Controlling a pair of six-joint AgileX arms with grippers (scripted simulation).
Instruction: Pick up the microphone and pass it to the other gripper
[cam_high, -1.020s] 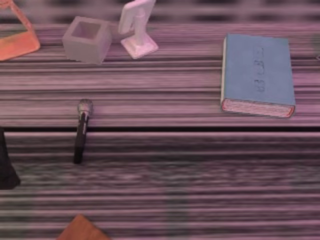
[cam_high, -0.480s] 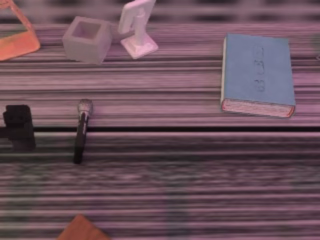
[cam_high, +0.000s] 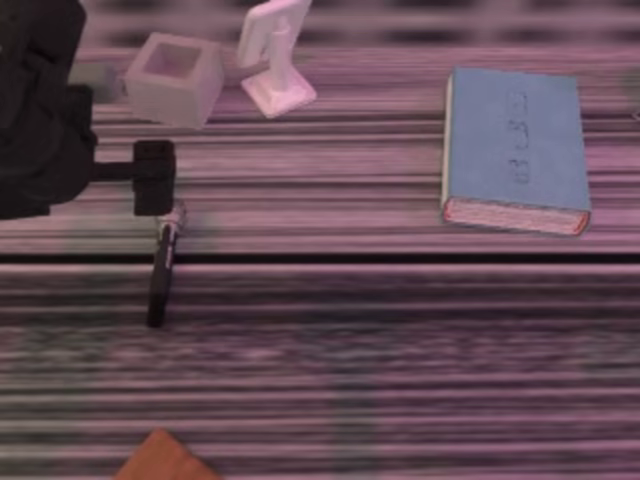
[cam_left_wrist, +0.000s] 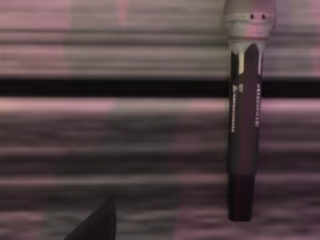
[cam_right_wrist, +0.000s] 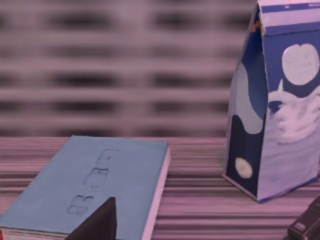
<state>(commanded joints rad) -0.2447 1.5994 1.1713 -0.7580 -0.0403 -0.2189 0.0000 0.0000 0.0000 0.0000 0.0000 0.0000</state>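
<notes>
My left pincer (cam_high: 155, 178) has swung in from the table's left edge and now hangs over the microphone (cam_high: 162, 262) head; whether its fingers are parted I cannot tell. The microphone lies flat, ungrasped, so pickup comes next. The grey box (cam_high: 174, 78) looks empty. My right arm is out of sight.

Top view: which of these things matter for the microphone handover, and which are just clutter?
In the job:
microphone, lying flat
left tool, over its head
right tool, out of view

Lying about:
blue book
white stand
grey open box
carton
</notes>
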